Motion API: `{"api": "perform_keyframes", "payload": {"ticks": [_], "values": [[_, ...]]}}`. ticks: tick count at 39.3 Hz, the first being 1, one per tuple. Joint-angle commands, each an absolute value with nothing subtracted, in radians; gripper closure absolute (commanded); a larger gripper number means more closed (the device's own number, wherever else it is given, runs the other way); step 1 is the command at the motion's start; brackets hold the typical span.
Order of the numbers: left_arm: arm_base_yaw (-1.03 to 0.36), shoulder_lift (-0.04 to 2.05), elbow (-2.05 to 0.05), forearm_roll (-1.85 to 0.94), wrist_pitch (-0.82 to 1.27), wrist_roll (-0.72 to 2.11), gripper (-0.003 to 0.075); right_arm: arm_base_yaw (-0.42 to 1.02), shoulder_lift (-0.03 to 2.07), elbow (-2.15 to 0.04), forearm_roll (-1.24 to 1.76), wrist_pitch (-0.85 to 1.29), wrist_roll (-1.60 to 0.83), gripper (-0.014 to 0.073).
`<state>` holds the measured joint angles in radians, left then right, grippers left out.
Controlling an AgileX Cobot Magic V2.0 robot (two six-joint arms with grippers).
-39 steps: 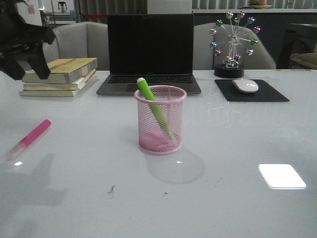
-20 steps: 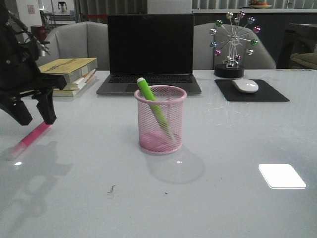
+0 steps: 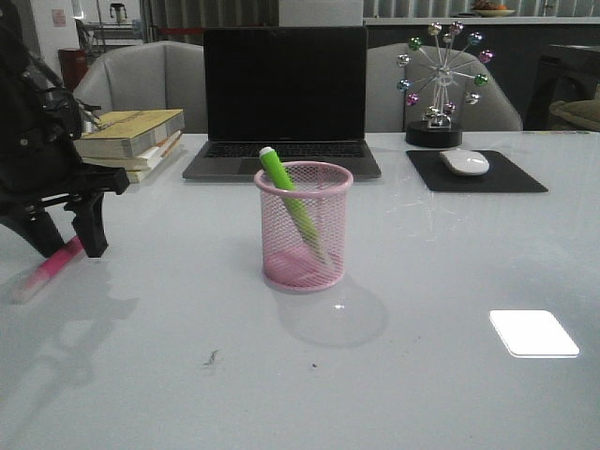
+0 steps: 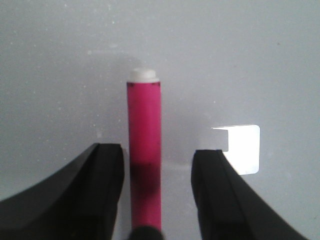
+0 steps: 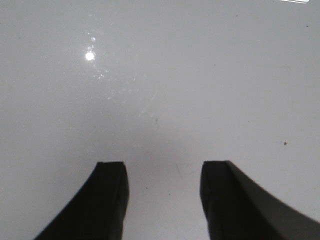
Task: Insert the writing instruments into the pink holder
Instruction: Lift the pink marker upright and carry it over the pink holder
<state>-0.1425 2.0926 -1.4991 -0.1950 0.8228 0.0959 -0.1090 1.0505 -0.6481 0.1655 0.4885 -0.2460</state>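
1. Your left gripper (image 4: pixel 157 165) has its fingers spread wide, one on each side of the pink highlighter (image 4: pixel 144 150); neither finger visibly touches it, so nothing is held.
2. Your right gripper (image 5: pixel 162 185) is just as far open, with only bare table (image 5: pixel 160 75) between its fingers.
3. In the front view your left gripper (image 3: pixel 66 239) is low over the table's left side, and the pink highlighter (image 3: pixel 52 268) lies flat beneath it.
4. The green highlighter (image 3: pixel 289 202) leans inside the pink holder (image 3: pixel 304 226), its top end poking above the rim.
5. The holder stands mid-table, well apart from the pink highlighter, in front of the laptop (image 3: pixel 284 98).
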Motion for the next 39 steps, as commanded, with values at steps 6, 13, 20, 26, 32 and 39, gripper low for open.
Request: {"api": "perform_keyframes", "payload": {"ticks": [6, 13, 20, 26, 32, 39], "values": [[-0.147, 2.076, -1.519, -0.209, 0.825, 0.086, 0.0435, -0.116, 1.030, -0.676, 0.167, 0.436, -0.256, 0.0148], [-0.147, 2.076, -1.519, -0.211, 0.821, 0.086, 0.0609, -0.116, 1.030, -0.676, 0.167, 0.436, -0.256, 0.0148], [-0.147, 2.060, -1.530, -0.270, 0.802, 0.086, 0.0626, -0.116, 1.030, -0.676, 0.167, 0.436, -0.256, 0.0148], [-0.147, 1.978, -1.539, -0.352, 0.692, 0.112, 0.0626, -0.116, 1.030, -0.676, 0.167, 0.436, -0.256, 0.0148], [-0.164, 1.857, -1.539, -0.403, 0.582, 0.185, 0.0626, -0.116, 1.030, -0.676, 0.167, 0.436, -0.256, 0.0148], [-0.222, 1.733, -1.532, -0.408, 0.426, 0.222, 0.0626, -0.116, 1.030, -0.676, 0.167, 0.436, -0.256, 0.0148]]}}
